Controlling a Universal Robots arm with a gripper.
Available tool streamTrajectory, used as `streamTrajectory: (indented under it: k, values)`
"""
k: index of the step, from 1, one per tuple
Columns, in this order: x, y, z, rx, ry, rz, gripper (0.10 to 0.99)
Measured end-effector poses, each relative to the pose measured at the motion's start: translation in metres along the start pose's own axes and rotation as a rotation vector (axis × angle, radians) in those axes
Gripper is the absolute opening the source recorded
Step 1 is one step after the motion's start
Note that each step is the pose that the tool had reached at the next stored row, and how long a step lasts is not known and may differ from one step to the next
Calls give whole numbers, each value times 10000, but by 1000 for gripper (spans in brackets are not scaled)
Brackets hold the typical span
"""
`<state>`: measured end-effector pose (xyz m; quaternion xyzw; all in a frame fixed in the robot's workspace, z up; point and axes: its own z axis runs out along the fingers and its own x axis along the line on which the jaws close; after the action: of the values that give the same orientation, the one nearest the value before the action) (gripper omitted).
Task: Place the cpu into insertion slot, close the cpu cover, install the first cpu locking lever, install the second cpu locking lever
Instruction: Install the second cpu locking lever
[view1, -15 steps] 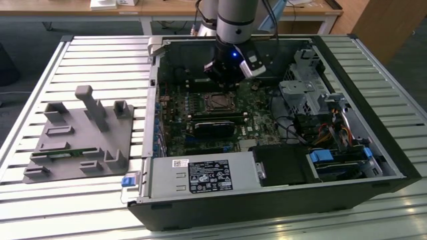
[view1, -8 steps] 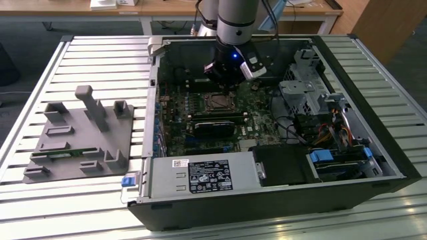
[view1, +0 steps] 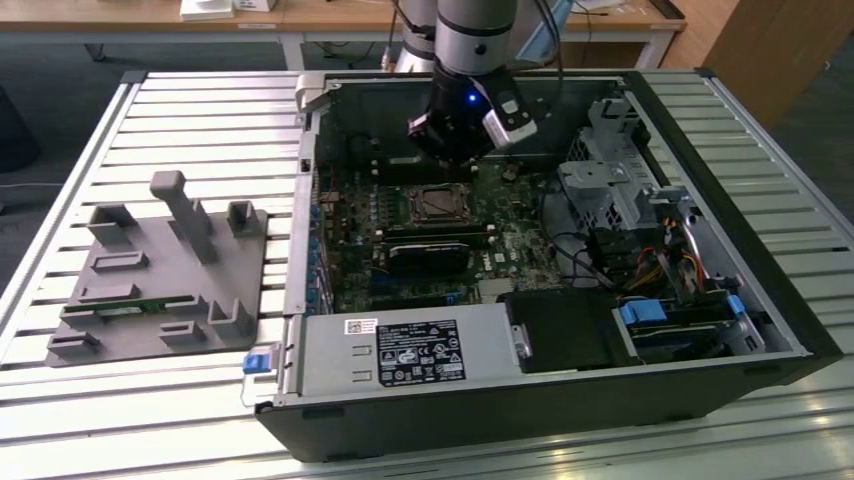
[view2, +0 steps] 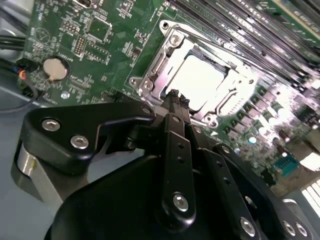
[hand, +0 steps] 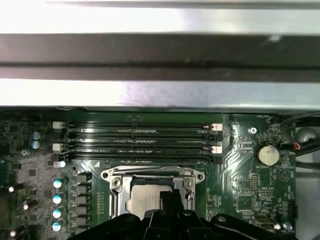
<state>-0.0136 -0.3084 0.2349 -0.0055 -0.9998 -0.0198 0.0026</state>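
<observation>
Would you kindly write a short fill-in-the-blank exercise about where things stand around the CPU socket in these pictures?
1. The cpu lies inside the insertion slot, its pale metal top facing ____.
2. The gripper has its fingertips pressed ____, with nothing between them.
3. The round coin battery sits on the ____ motherboard.
4. In the exterior view, the grey fixture block rests outside the ____ case.

Missing words: up; together; green; computer

I count one cpu (view2: 202, 80), seated in one insertion slot (view1: 437, 204) with one cpu cover (hand: 152, 176) framing it. On the board I count two banks of long memory slots (hand: 137, 140) and one round coin cell (hand: 266, 154). Outside the one open computer case (view1: 747, 300) I count one grey fixture block (view1: 160, 275).
</observation>
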Motion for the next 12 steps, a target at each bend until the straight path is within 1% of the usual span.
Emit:
streamTrajectory:
  k: [3,5,9,12]
  values:
    - [1,4,-105,1,0,-1,106]
    - [1,5,-147,2,1,-2,106]
    - [1,-21,-154,1,0,0,106]
    - [0,-81,-157,2,1,0,106]
